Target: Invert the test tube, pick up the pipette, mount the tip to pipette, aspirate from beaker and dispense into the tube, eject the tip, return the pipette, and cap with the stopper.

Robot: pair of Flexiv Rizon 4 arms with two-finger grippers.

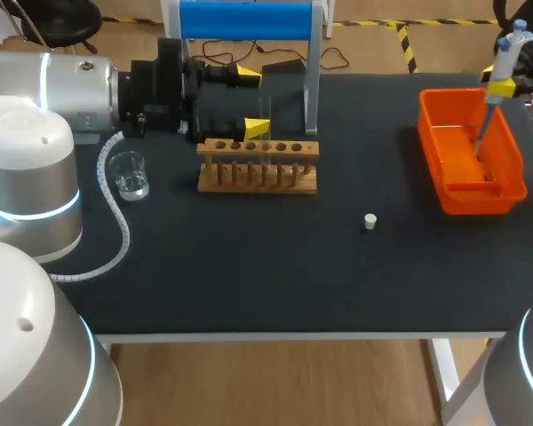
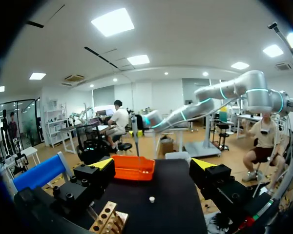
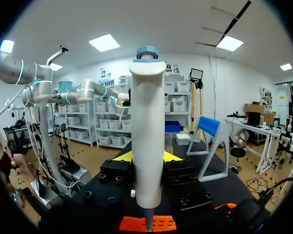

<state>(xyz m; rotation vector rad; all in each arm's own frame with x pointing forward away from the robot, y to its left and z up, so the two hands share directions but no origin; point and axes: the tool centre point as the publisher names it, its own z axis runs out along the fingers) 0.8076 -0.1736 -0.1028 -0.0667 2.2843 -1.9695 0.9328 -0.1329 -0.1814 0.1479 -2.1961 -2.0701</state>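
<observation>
Head view: left hand [image 1: 253, 102], fingers apart, above rack [image 1: 258, 164]; right hand [image 1: 502, 86] clamped on pipette [image 1: 508, 55], over orange tray [image 1: 471, 151].
Left wrist view: stopper [image 2: 151, 199] ahead of hand, on bench [image 2: 178, 195].
Right wrist view: pipette upright between fingers, tray beneath.

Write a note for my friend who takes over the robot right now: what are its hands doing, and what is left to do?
Left gripper: open, holding nothing, just behind the wooden rack.
Right gripper: shut on the pipette, held upright with its lower end over the orange tray.
Beaker: on the table by the left arm, with clear liquid in it.
Stopper: loose on the table, between rack and tray.
Done: pipette picked up.
Left: mount a tip if none is on, aspirate from the beaker, dispense into the tube, eject the tip, return the pipette, cap the tube with the stopper.
Cannot tell: whether a tip is on the pipette.
</observation>
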